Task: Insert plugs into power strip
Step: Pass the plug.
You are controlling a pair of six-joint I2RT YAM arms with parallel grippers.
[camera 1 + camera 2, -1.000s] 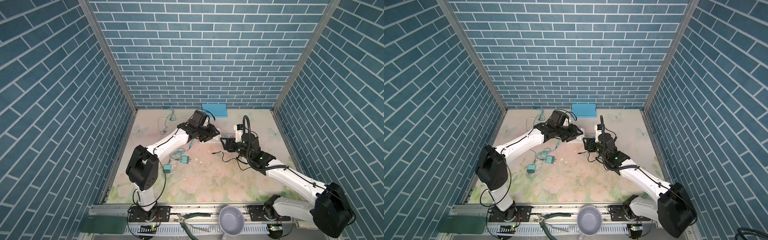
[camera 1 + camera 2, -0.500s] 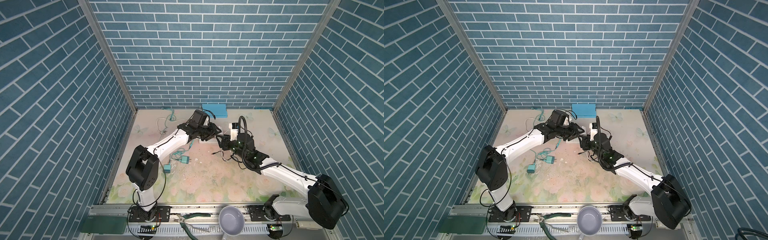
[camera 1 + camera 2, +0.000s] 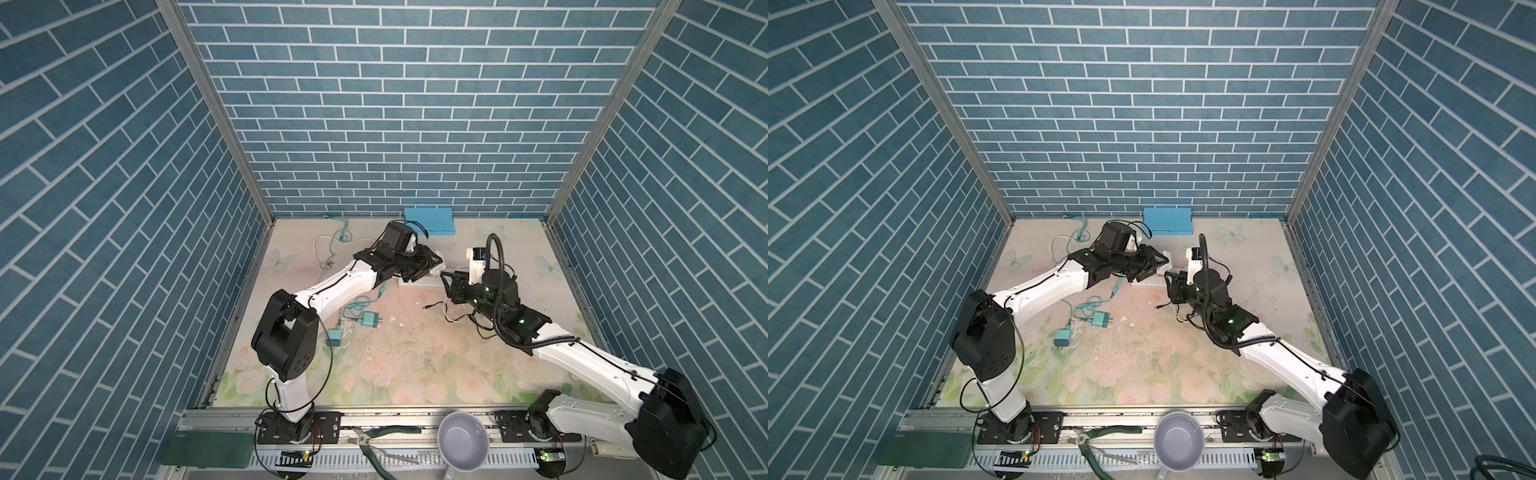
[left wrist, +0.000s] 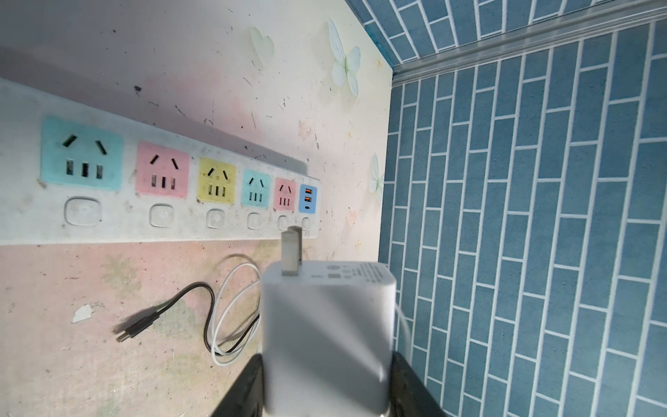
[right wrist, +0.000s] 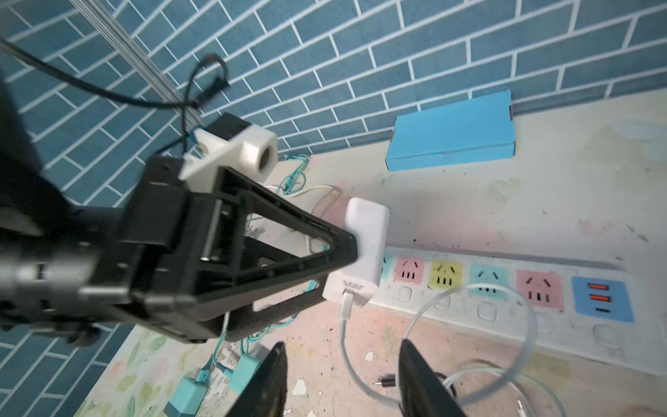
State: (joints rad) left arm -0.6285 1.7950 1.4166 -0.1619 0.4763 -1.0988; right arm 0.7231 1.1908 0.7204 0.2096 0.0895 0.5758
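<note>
White plug (image 5: 366, 234) in left pincer (image 5: 339, 274); right pincer (image 5: 343, 364) nearer.

No legible txt; fine print on white plug (image 4: 326, 325) blurred.

top views: high front, looking down | wrist views: close, both share power strip (image 4: 180, 231)

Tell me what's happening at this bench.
Two robot arms are plugging chargers into a power strip. The left gripper is clamped on a white plug and holds it in the air beside the strip, prongs bare and not in any socket. The right gripper sits close by with its jaws apart and nothing clamped. Every socket in view is empty. A teal plug and a second teal plug lie unplugged off to the side.
</note>
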